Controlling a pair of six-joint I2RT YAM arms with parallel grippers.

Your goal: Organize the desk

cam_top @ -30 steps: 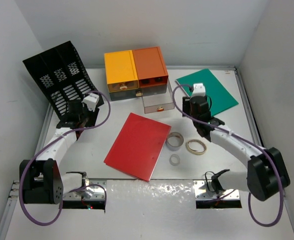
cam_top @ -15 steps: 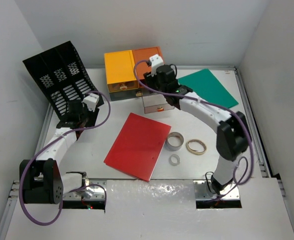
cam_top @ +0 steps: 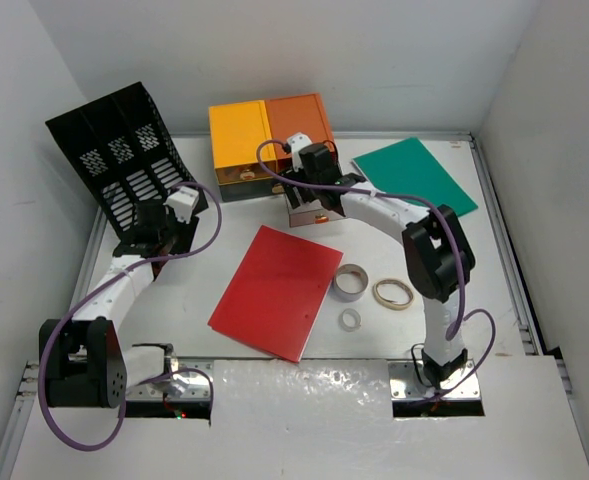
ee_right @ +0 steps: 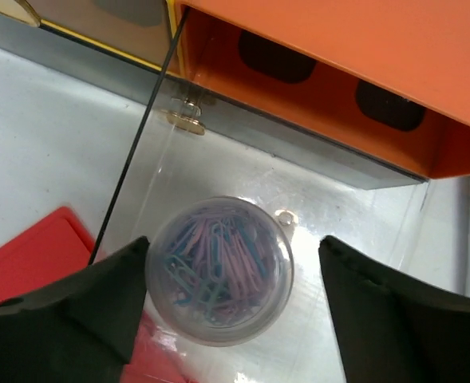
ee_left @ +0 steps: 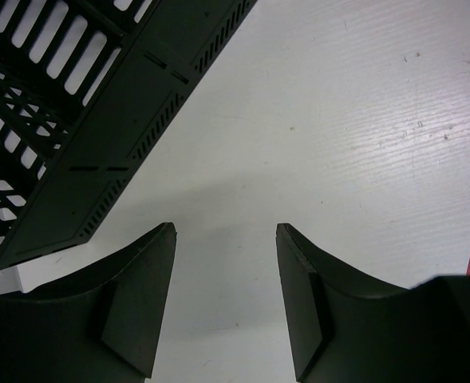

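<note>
Worktop: white, metal-rimmed, flat under both arms and carrying everything listed below. Only partly sorted, by the look of it.

Drawer unit: yellow and orange, at the far edge. Clear drawer pulled out toward the arms, presumably to take small items.

Tub: round, see-through, full of coloured paper clips. Apparently resting inside the clear drawer.

Right tool: directly above the tub, fingers wide to either side with a gap showing on one side. Nothing gripped.

Left tool: moderately parted, empty. Low over bare worktop just beside the black rack, probably parked clear of the other arm.

Loose items: red folder at centre, lying askew. Green folder at far right. Tape rolls, three, near the red folder's right edge and apart from one another. Likely candidates for rack and drawers.
</note>
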